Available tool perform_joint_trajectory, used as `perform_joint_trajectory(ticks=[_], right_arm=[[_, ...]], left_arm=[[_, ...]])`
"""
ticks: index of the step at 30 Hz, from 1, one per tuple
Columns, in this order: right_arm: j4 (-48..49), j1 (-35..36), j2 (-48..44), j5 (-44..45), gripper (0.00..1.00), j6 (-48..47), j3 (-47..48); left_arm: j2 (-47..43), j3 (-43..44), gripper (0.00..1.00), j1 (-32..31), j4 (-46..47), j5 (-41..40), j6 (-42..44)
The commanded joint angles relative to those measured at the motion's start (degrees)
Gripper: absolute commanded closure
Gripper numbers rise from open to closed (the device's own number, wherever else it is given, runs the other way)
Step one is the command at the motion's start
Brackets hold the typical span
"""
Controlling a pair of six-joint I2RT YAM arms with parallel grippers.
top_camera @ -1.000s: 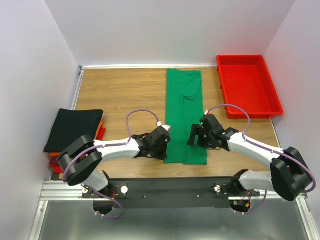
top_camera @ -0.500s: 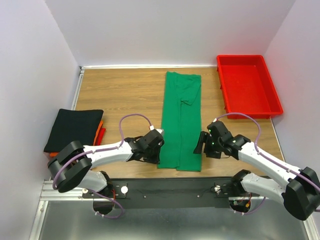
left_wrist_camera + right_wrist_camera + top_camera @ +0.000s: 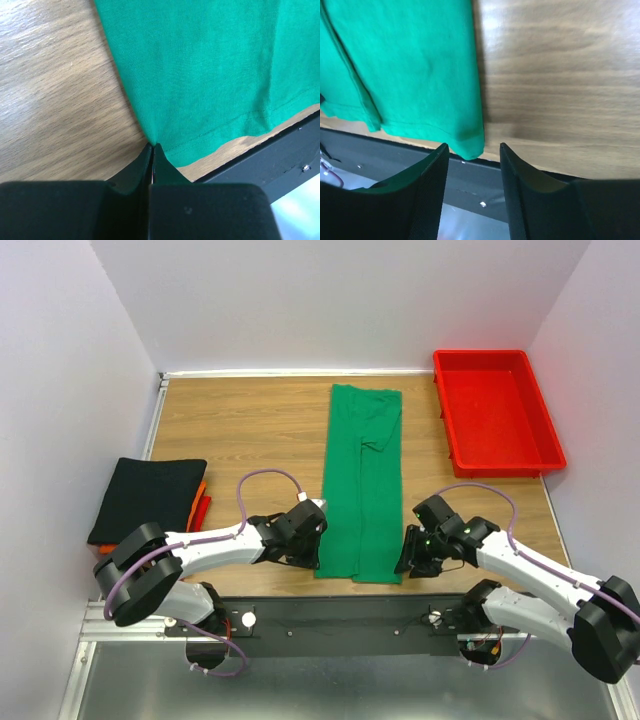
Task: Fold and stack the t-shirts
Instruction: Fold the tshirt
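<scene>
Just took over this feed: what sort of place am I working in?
Likely a lab test cell: plain white walls box in a wooden tabletop, holding a rigid red plastic tray and a bright green cloth t-shirt.

Setting: robot lab test cell. Evidence:
- Wood-grain table (image 3: 240,430) is boxed in on three sides by plain white panels (image 3: 330,300).
- Left arm (image 3: 215,545) and right arm (image 3: 520,560) are bolted to a black plate (image 3: 340,612).
- The plate sits beside an aluminium rail (image 3: 105,622).
- Purple cables (image 3: 270,473) loop in the open.
- Props are sparse: green t-shirt (image 3: 362,480), folded shirts (image 3: 150,500), red tray (image 3: 495,410).
</scene>
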Motion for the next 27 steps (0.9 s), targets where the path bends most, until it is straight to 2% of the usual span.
perform_joint_trajectory(ticks=[1,15,23,25,27], right_arm=[[0.1,1.7,0.0,-1.8,0.5,2.2,-2.0],[7.0,5.4,3.1,-0.3,0.5,5.2,-2.7],[6.3,5.5,0.8,0.2,0.85,5.9,-5.8],[4.9,5.5,-0.4,0.4,0.91,6.1,-6.1],[3.8,5.4,-1.8,0.7,0.91,6.3,-6.2]], left_arm=[[-0.5,-1.5,0.96,0.1,-1.7,1.4,-0.1],[-0.1,-2.0,0.96,0.1,-1.9,1.2,-0.6],[-0.6,-2.6,0.96,0.1,-2.9,1.2,-0.7],[-1.2,-2.8,0.96,0.1,-3.3,1.3,-0.9],[-1.7,-3.2,0.98,0.1,-3.2,1.8,-1.3]])
